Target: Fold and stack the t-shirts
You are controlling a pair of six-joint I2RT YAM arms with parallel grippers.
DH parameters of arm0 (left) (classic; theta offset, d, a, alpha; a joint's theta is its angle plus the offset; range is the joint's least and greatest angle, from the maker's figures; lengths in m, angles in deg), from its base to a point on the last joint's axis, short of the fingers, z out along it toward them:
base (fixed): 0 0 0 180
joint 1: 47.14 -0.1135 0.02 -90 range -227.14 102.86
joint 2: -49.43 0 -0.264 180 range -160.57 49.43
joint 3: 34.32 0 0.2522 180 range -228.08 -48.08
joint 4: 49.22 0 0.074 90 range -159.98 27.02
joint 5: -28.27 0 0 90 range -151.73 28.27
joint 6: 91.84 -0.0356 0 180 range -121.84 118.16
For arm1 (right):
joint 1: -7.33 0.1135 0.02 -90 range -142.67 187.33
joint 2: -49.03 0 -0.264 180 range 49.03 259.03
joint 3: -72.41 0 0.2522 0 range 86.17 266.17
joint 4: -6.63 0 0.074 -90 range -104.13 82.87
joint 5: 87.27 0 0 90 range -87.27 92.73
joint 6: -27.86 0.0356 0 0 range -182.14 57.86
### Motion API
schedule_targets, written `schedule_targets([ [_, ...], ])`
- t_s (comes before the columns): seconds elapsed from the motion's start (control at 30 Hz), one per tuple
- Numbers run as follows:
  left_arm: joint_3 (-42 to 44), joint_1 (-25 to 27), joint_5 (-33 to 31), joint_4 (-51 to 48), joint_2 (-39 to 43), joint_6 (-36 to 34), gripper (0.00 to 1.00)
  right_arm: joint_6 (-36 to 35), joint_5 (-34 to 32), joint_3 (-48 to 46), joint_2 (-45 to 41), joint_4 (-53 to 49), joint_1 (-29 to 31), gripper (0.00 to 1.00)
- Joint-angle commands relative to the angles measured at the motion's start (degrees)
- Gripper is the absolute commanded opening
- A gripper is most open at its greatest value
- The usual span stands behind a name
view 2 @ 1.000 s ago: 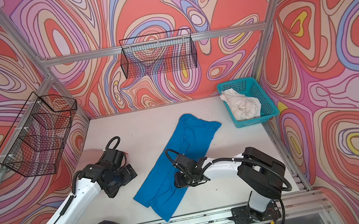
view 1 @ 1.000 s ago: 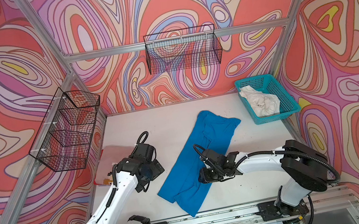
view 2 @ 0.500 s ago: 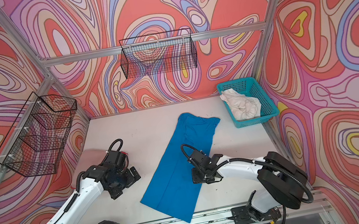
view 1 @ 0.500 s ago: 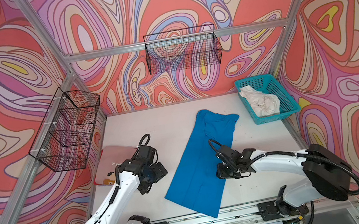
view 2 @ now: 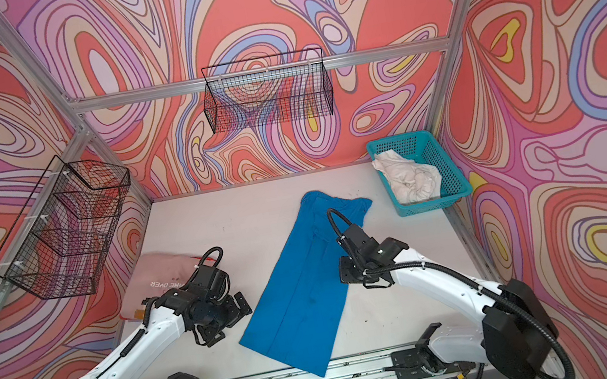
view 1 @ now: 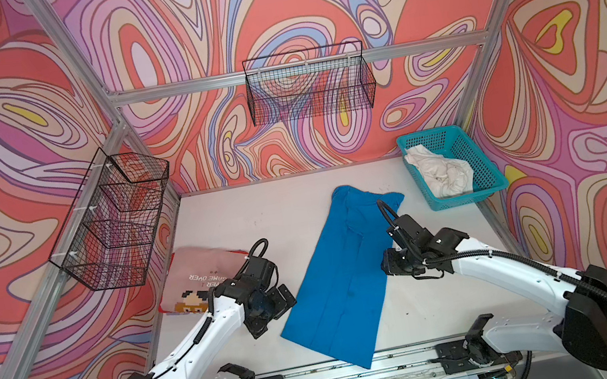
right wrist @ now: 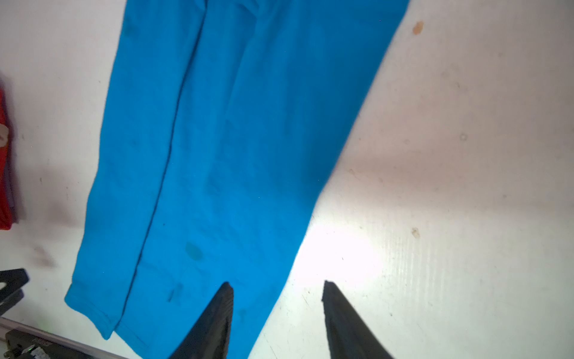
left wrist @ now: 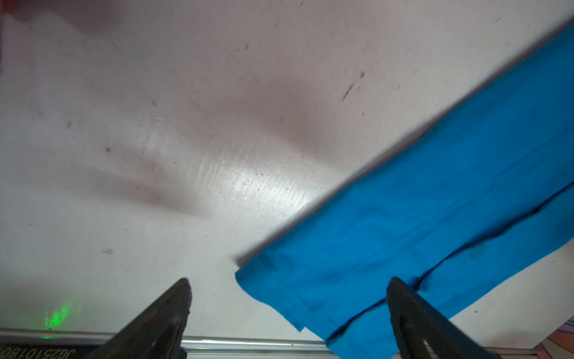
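Note:
The blue t-shirt (view 1: 344, 276) (view 2: 299, 292) lies folded lengthwise as a long slanted strip on the white table, its near end at the front rail. My left gripper (view 1: 273, 314) (view 2: 227, 318) hangs open beside the strip's left edge. In the left wrist view (left wrist: 287, 279) the shirt's near corner (left wrist: 310, 289) lies below its gap. My right gripper (view 1: 391, 263) (view 2: 346, 273) (right wrist: 276, 284) is open over the strip's right edge, holding nothing. The pink "GAME OVER" t-shirt (view 1: 202, 273) (view 2: 164, 272) lies folded at the left. The off-white t-shirt (view 1: 440, 174) (view 2: 410, 180) is crumpled in the basket.
The teal mesh basket (view 1: 472, 152) (view 2: 441, 157) stands at the back right corner. Black wire baskets hang on the left wall (view 1: 114, 224) and the back wall (view 1: 309, 88). A metal rail (view 1: 366, 365) runs along the table's front edge.
My right gripper has moved right, from over the blue shirt's middle to its right edge. The shirt's near end swung right into a neater strip. The left gripper edged toward the shirt.

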Motion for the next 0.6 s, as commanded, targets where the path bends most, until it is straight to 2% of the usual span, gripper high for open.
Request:
schedule_targets([
  [0.0,1.6,0.3,-0.4,3.1,-3.4,-0.1,1.0,-1.5,1.1,1.6,4.2,1.2,-2.7,0.48],
  [0.13,2.5,0.4,-0.3,5.9,-5.6,-1.1,0.92,-3.4,6.2,4.2,8.9,5.9,-13.6,0.47],
  [0.23,2.6,0.9,0.0,6.9,-7.0,-1.5,0.85,-5.2,7.3,9.7,14.9,6.7,-17.5,0.46],
  [0.33,2.7,1.8,0.1,7.7,-8.2,-1.6,0.77,-5.3,8.1,14.7,21.1,8.6,-19.7,0.45],
  [0.43,2.7,2.9,0.5,8.4,-9.2,-1.0,0.68,-5.2,8.4,19.7,27.6,9.1,-20.3,0.44],
  [0.57,2.9,4.0,0.4,8.5,-9.5,-0.3,0.6,-5.3,7.6,25.8,36.1,9.1,-20.3,0.44],
])
